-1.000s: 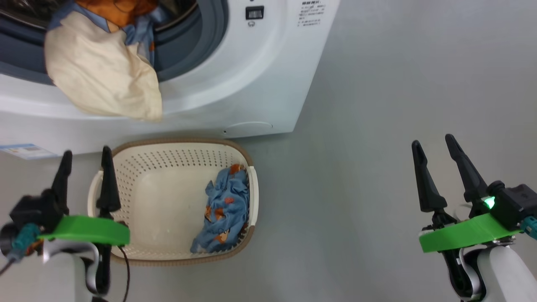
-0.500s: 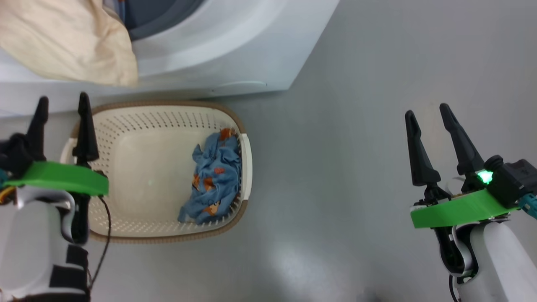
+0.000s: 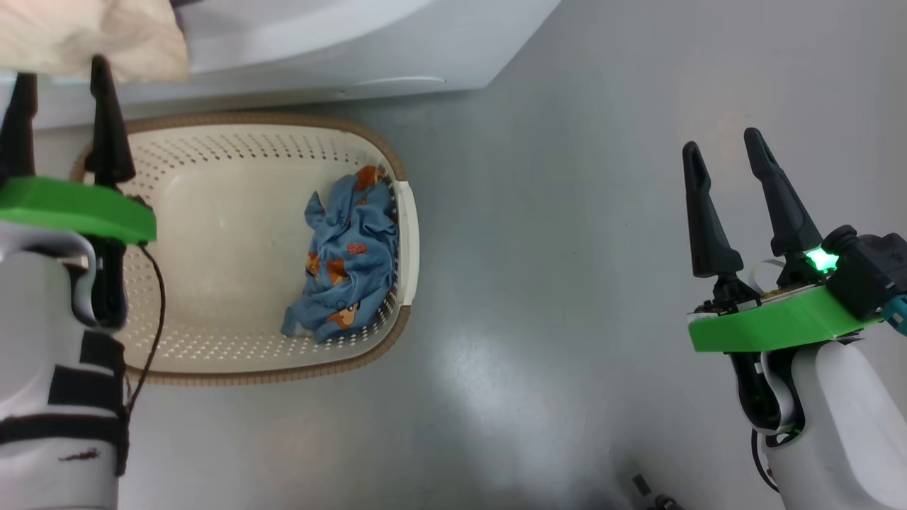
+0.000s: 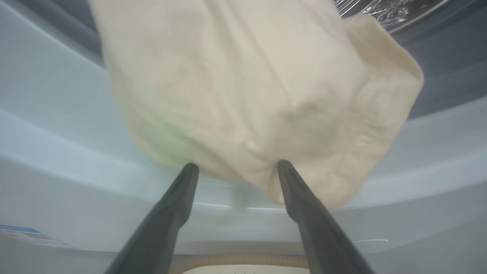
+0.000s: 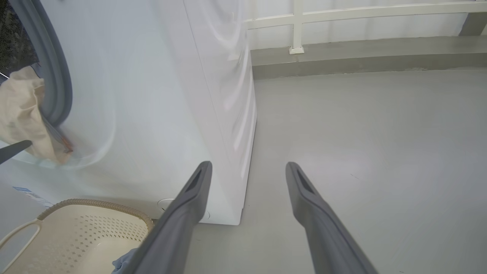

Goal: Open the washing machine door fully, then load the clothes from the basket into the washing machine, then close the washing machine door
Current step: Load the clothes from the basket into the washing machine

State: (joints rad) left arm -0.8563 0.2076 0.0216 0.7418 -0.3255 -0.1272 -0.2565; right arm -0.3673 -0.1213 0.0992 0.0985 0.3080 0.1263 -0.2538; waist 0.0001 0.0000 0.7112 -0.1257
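Note:
The cream basket [image 3: 234,340] stands on the floor before the white washing machine [image 3: 368,42]. A light blue garment with orange prints [image 3: 344,262] lies against the basket's right wall. Cream fabric [image 4: 258,87] hangs out of the drum opening over the machine's front. My left gripper [image 3: 62,69] is open above the basket's far left rim, and its tips [image 4: 237,164] sit just under the fabric's lower edge without holding it. Well right of the basket, my right gripper [image 3: 721,139] is open and empty over bare floor. The washing machine door is out of view.
In the right wrist view the machine's right side [image 5: 224,95] meets grey floor [image 5: 361,152]. A low kerb and a white railing [image 5: 296,26] run along the back. A blue label sticker [image 4: 23,234] is low on the machine's front.
The head camera has tilted down, so the machine and basket slid up the picture. My left gripper has moved forward past the basket's far rim to the hanging cream fabric. Both grippers stay open.

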